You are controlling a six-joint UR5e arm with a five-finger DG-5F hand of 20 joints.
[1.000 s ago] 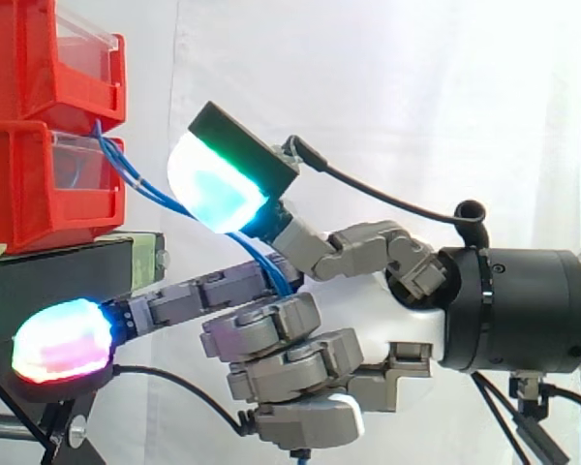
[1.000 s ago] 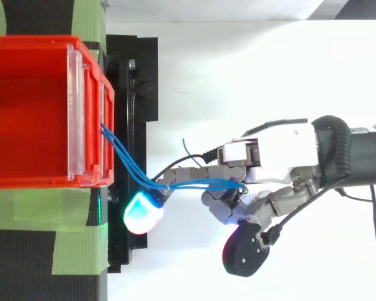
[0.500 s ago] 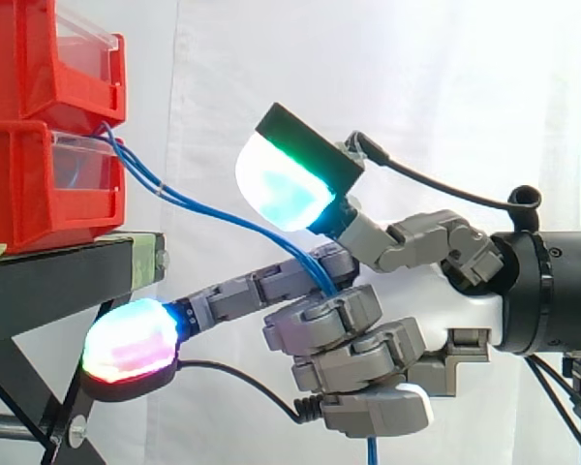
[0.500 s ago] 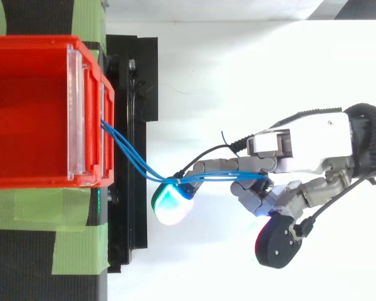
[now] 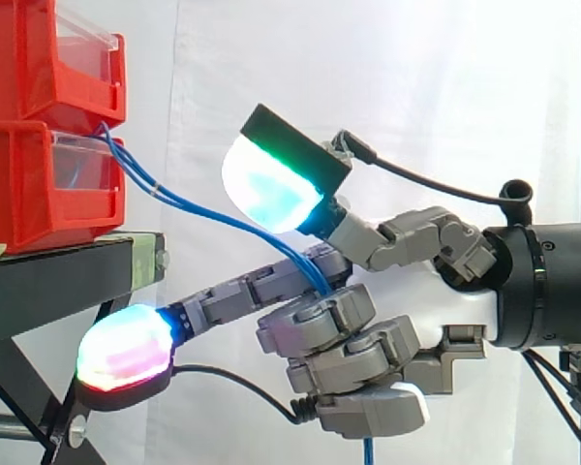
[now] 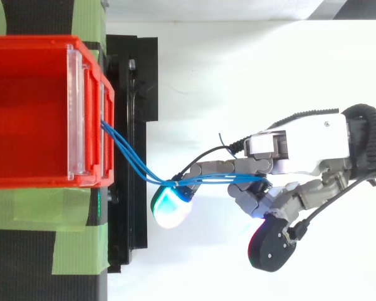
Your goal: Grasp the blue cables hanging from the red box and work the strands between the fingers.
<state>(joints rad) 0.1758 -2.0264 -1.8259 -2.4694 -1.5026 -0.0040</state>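
Note:
Thin blue cables (image 5: pixel 196 209) come out of the lower red bin (image 5: pixel 39 194) and slant down and right into my hand (image 5: pixel 436 300). Most fingers are curled over the strands, which pass between them and one straight finger whose pad (image 5: pixel 126 349) glows red and magenta under the stand's edge. The thumb is raised above the cables, its pad (image 5: pixel 266 189) glowing green and cyan. One loose blue end (image 5: pixel 368 450) hangs below the hand. From above, the cables (image 6: pixel 131 160) leave the bin's front (image 6: pixel 88 113) and run right into the hand (image 6: pixel 307 147).
A second red bin (image 5: pixel 39 58) sits stacked on the lower one. Both rest on a black stand (image 5: pixel 58 281) marked with green tape (image 6: pixel 81 238). A white curtain hangs behind, with open space to the right of the stand.
The hand pulled right, away from the bins, drawing the cables out straighter. In the last half second it eased slightly back left and the thumb came down a little.

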